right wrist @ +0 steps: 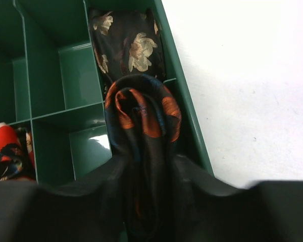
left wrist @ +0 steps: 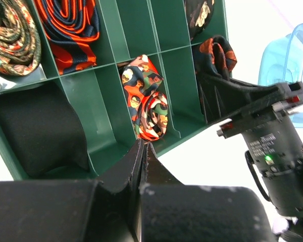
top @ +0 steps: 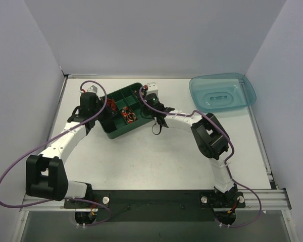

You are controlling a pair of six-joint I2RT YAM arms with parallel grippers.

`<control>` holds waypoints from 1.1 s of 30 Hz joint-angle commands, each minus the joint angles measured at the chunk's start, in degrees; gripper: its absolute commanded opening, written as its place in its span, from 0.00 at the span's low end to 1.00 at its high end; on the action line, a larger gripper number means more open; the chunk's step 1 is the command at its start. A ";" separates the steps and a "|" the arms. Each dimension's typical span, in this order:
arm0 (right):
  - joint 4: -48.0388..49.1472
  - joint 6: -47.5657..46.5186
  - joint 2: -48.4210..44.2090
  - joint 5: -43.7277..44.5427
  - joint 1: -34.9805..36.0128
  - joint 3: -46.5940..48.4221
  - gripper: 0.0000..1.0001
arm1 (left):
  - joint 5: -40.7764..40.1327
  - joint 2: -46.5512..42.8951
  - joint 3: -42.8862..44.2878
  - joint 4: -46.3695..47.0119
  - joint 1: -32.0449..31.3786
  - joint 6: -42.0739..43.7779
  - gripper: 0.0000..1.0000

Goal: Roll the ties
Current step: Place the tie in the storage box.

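A green divided tray (top: 136, 91) holds several rolled ties. My right gripper (right wrist: 146, 161) is shut on a rolled dark navy tie with orange flowers (right wrist: 144, 113), holding it over the compartment at the tray's right edge (right wrist: 184, 108). Just beyond lies a black tie with cream flowers (right wrist: 129, 48). The left wrist view shows the same held tie (left wrist: 217, 53) in the right gripper's fingers (left wrist: 227, 96). My left gripper (left wrist: 144, 144) is shut and empty at the tray's near wall, right before a red and green patterned coil (left wrist: 151, 108). An orange and navy striped tie (left wrist: 70, 30) and a paisley tie (left wrist: 12, 35) fill far compartments.
A black bundle (left wrist: 40, 126) fills the tray's near left compartment. A clear blue plastic tub (top: 222, 92) stands at the back right of the white table (top: 156, 161). Purple cables (top: 20, 166) loop off both arms. Grey walls enclose the table.
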 commanded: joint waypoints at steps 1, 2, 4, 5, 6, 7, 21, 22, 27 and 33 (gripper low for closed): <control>-5.90 -0.93 -6.41 0.40 0.22 -1.55 0.49 | 0.96 -2.23 0.04 2.74 0.86 0.51 0.04; -7.39 -1.02 -7.20 0.74 0.48 -1.47 0.53 | 0.87 -2.32 -0.05 2.74 0.95 0.51 0.04; -8.28 -1.45 -9.66 0.93 0.75 -1.38 0.64 | 0.87 -2.41 -0.05 2.74 1.12 0.60 0.04; -8.89 -1.63 -10.37 1.01 0.75 -1.12 0.66 | 0.96 -2.41 -0.05 2.74 1.12 0.60 0.04; -9.07 -1.63 -11.51 1.01 0.84 -1.03 0.72 | 0.87 -2.41 -0.05 2.74 1.30 0.60 0.04; -9.25 -1.89 -12.13 1.01 0.84 -0.85 0.74 | 0.87 -2.23 -0.14 2.74 1.21 0.60 0.04; -13.64 2.23 -4.75 -5.48 -2.41 7.50 0.17 | 1.22 -2.23 -1.63 3.09 1.30 1.66 0.04; -13.99 3.02 -4.40 -6.19 -3.20 7.15 0.13 | 1.22 -2.23 -1.72 3.09 1.30 1.74 0.04; -14.52 6.97 -2.64 -10.06 -4.70 4.87 0.00 | 1.57 -1.97 -1.81 3.17 1.30 1.83 0.04; -13.90 8.47 -1.15 -12.96 -5.31 2.93 0.00 | 3.15 -1.53 -2.42 4.49 1.21 1.74 0.04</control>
